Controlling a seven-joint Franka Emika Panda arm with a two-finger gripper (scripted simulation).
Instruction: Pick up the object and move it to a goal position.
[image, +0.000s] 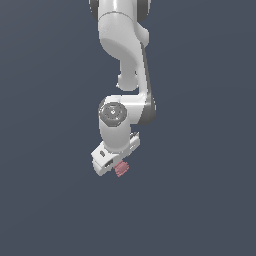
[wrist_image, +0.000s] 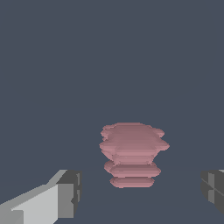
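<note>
Two fingers (wrist_image: 61, 197) of the end effector (image: 116, 164) stand wide apart, gripping nothing; the object (wrist_image: 132, 154) sits between them, touching neither. In the exterior view the object (image: 121, 169) peeks out at about 4 o'clock of the end effector, possibly resting on the dark surface.

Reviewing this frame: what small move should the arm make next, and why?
Probably ease the open white gripper a little further toward the small pinkish-red ridged object, then close. In the wrist view the object sits between the two grey fingertips with clear gaps on both sides, so nothing grips it yet.
</note>
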